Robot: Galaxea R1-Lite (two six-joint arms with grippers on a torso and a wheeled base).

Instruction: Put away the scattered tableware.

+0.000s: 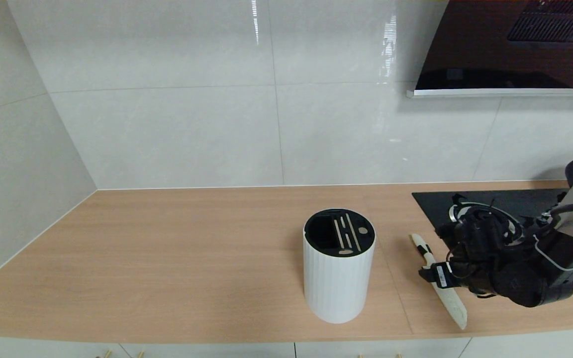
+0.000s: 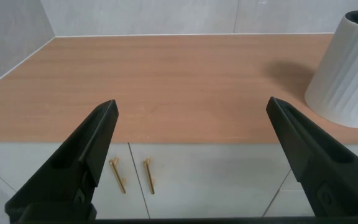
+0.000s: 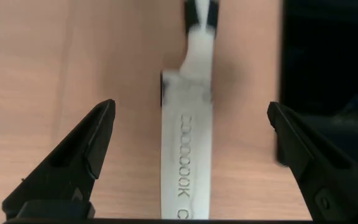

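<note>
Closest of all were the two black fingers [image 3: 79, 162] of the right gripper [image 3: 190, 111], spread wide apart with nothing held between them. They hung over a white knife with a white and black handle [image 3: 188, 168], one finger on each side, not touching it. I think they were set that way so they could come down and pinch the knife across its thin middle. The knife lay flat on the light brown wooden counter [image 1: 167, 258], between the tall white ribbed round holder [image 1: 337, 283] and the shiny black stove top [image 1: 428, 201]. It was out on the counter, so it was not yet put away. The holder stood upright, near the knife but not touching it. Its black lid [image 1: 340, 233] had one big square hole and a few thin slots, and nothing stuck out of any of them. The thin slots looked like the right home for the blade. The left gripper [image 2: 191, 106] was wide open too and held nothing. It hung by the counter's front edge, over white cupboard doors with small gold handles [image 2: 148, 177], likely to keep out of the way.
</note>
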